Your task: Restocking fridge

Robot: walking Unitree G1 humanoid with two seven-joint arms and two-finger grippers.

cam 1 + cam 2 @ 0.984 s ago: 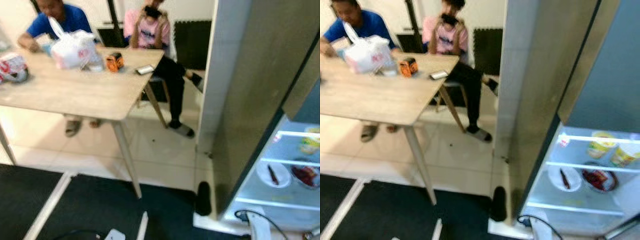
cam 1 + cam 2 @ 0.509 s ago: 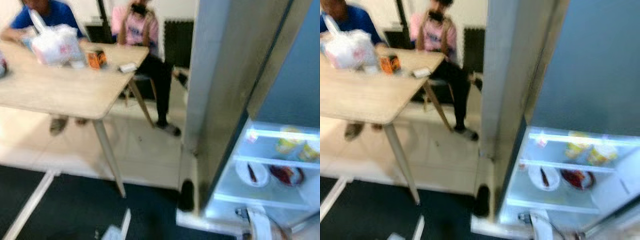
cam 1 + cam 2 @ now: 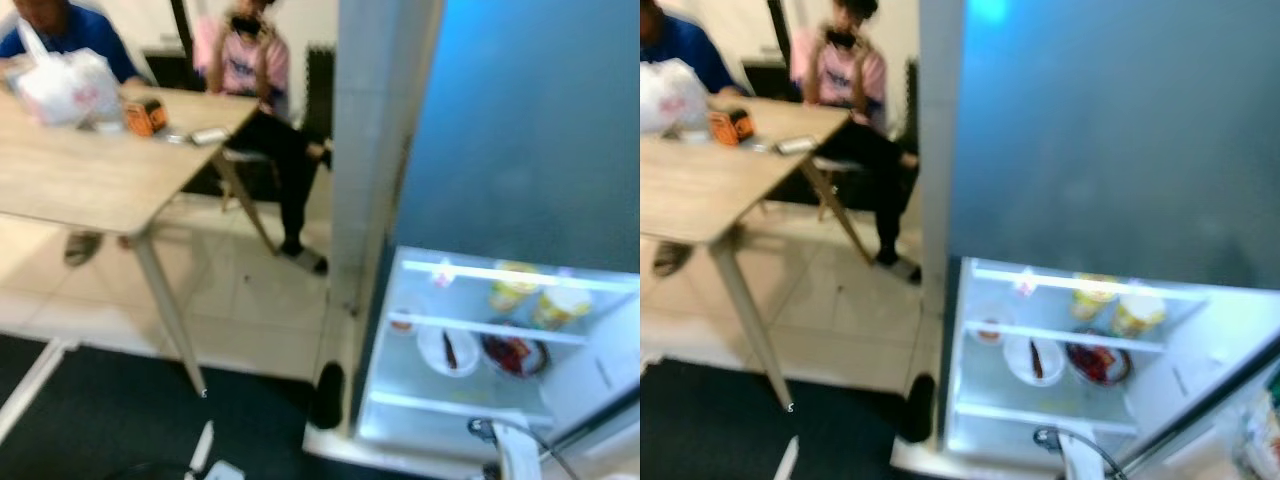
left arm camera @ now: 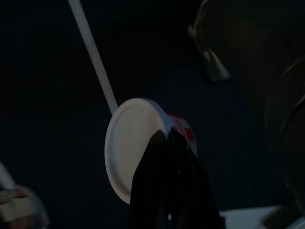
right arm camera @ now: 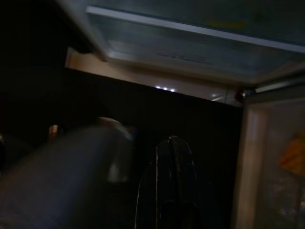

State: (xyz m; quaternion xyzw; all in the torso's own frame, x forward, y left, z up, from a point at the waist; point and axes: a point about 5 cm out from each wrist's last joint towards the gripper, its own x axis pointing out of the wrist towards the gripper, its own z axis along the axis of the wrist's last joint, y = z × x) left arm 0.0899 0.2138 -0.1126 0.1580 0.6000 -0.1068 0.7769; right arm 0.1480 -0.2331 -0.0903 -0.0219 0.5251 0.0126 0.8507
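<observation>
The left gripper (image 4: 167, 138) has its two black fingers (image 4: 157, 176) pressed nearly together, pinching the rim of a round white-lidded cup with a red-printed side (image 4: 136, 143), and that cup sits right at the fingertips, its flat lid facing the wrist camera over dark floor. It looks like a light, thin-walled tub, probably plastic or paper, so I judge it stiff at the rim but easy to crush at the wall and a bit slick on the lid; the rim edge, where the fingers sit now, is the sensible hold. Its axis runs from lid to base, pointing away past the fingertips, so the cup is tipped on its side rather than upright; how long the body is cannot be told. The right gripper (image 5: 170, 157) hangs low with its fingers closed on nothing, and beyond their tips lies the bright lower edge of the open grey fridge (image 3: 1090, 150), whose lit shelves (image 3: 1070, 335) carry a white plate (image 3: 1032, 360), a dark bowl of red food (image 3: 1097, 363) and yellow cups (image 3: 1120, 305).
</observation>
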